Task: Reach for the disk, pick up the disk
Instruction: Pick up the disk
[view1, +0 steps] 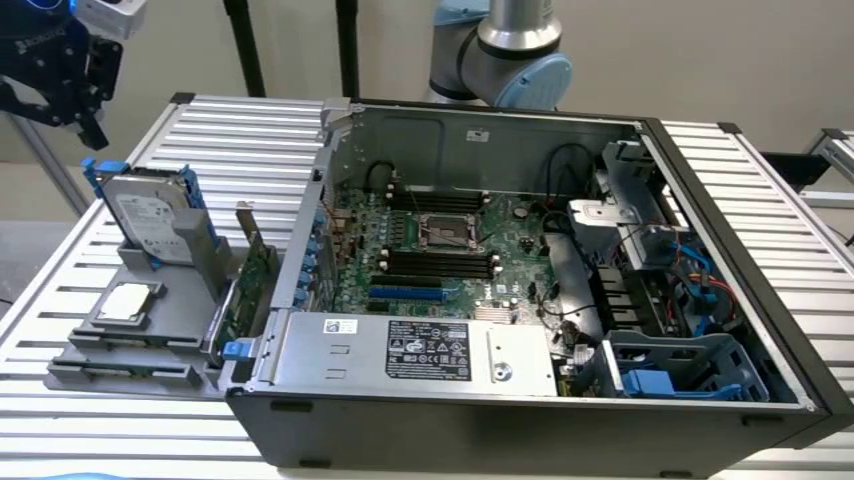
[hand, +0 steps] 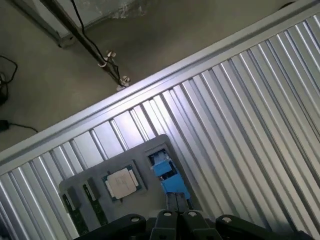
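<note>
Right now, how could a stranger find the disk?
Find the open computer case, then look at the grey holder beside it on the exterior view's left. At the holder's far end the disk stands on edge: a silver-grey slab with a white label and blue rails, unlike the small square chip lying flat or the green card.

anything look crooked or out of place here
Nothing looks spilled or broken. The disk leans tilted in the grey holder, beside the open computer case; that seems how the holder props it, not a fault.
</note>
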